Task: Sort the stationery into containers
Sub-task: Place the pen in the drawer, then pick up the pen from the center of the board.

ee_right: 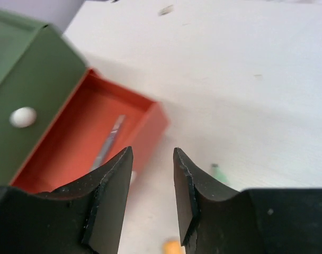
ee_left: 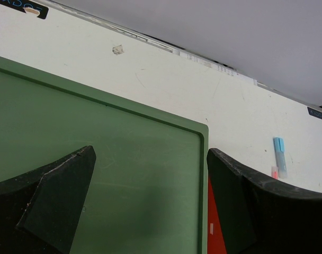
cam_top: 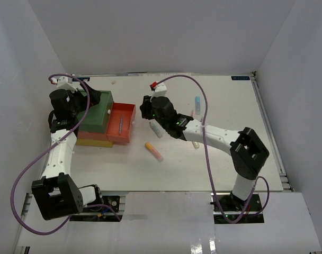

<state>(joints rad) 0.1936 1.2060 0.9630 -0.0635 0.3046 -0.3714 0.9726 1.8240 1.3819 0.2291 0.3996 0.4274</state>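
Your right fingers [ee_right: 110,196] are hovering slightly parted, pinching nothing. The white marker [cam_top: 157,129] is lying just beside them at 5 o'clock, pointing 11-to-5. Your left fingers [ee_left: 55,196] are sitting spread over the green bin [ee_left: 124,159], farther off. You're seeing five pens on the desk [cam_top: 230,106] and one grey pen [ee_right: 109,138] in the red drawer [ee_right: 150,114].

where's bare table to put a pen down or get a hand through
Free: the near strip of table, between the orange marker and the near edge; the right side past the blue highlighter. Crowded: between the red drawer and the right gripper, where the white marker lies.
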